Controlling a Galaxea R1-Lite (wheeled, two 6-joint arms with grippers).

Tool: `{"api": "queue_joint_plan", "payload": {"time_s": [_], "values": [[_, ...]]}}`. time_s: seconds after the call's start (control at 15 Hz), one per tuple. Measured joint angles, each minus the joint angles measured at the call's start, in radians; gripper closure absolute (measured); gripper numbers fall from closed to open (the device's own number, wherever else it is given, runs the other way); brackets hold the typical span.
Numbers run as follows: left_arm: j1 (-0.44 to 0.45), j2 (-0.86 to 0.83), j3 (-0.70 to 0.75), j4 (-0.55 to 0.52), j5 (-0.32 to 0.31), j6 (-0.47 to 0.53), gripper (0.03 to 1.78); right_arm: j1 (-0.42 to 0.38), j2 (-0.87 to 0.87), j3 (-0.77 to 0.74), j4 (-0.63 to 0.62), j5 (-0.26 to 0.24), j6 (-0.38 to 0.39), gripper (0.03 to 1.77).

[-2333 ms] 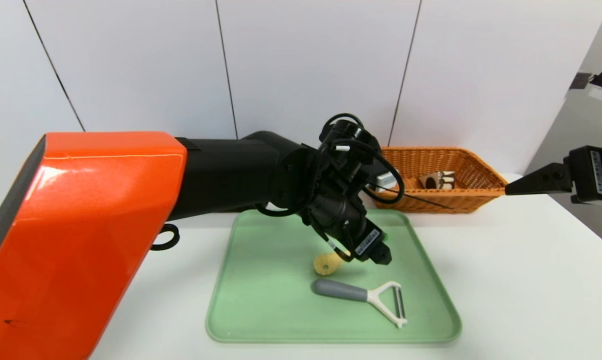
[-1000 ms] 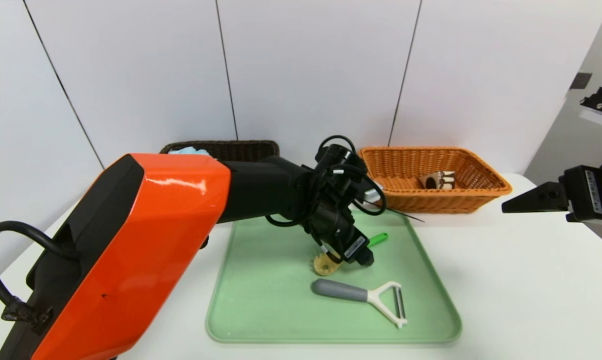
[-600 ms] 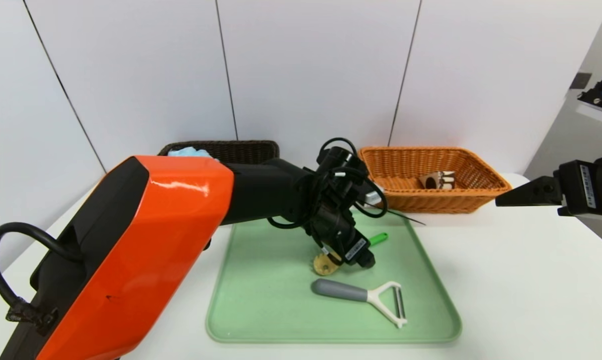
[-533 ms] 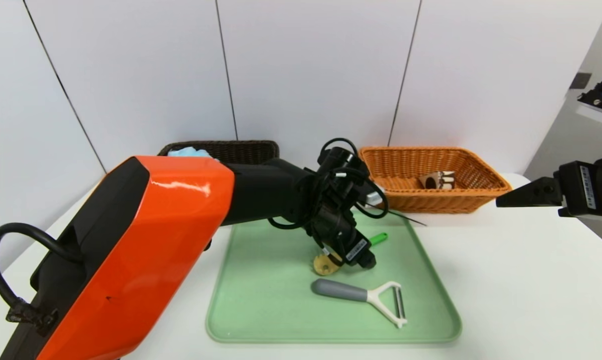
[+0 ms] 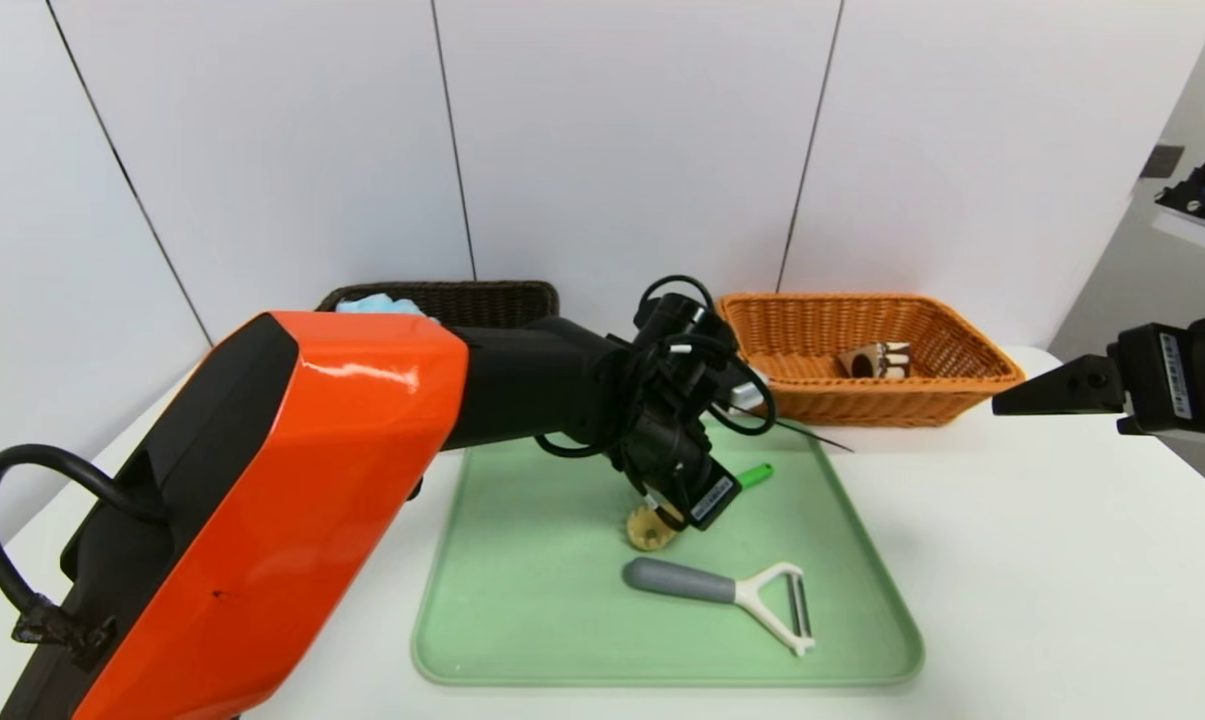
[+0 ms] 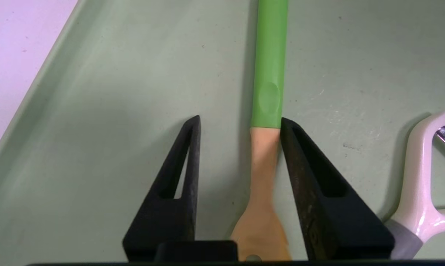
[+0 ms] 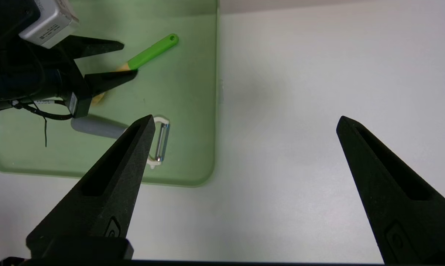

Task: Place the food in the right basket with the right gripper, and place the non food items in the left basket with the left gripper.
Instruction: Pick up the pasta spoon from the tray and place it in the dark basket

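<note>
- The left gripper (image 6: 240, 117) is over the tray (image 5: 562, 630), its fingers apart on both sides of the spoon (image 6: 269, 74); one finger is right at the spoon's neck, a gap shows on the other side; whether it touches, I cannot tell.
- The spoon lies on the tray, green handle and tan head; the peeler (image 5: 692, 581), gray handle and white head, lies on the tray nearer the robot.
- The right gripper (image 7: 246, 117) hovers over the table (image 5: 1042, 560), right of the tray, fingers spread wide, holding nothing.
- The left basket (image 5: 492, 295), dark, holds something light blue (image 5: 377, 303); the right basket (image 5: 887, 402), orange-brown, holds a brown-and-white item (image 5: 877, 360).
</note>
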Motion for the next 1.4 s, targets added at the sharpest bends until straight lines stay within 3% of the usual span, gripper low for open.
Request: {"api": "queue_joint_plan", "payload": {"time_s": [0.07,0.53,0.93,1.13,1.4], "values": [[0.000,0.000,0.000,-0.001,0.000,0.000,1.69,0.000,0.000,0.000,0.000,0.000,0.000,0.10],[0.003,-0.032,0.000,0.001,0.000,0.000,1.69,0.000,0.000,0.000,0.000,0.000,0.000,0.10],[0.015,-0.180,0.000,0.008,0.001,0.004,1.69,0.000,-0.002,-0.002,0.001,0.000,0.000,0.10],[0.075,-0.259,0.001,0.010,0.004,0.010,1.69,0.000,-0.005,0.000,0.003,0.000,0.001,0.10],[0.221,-0.327,0.001,-0.002,0.019,0.050,1.69,0.001,-0.015,0.019,0.001,0.000,-0.001,0.10]]}}
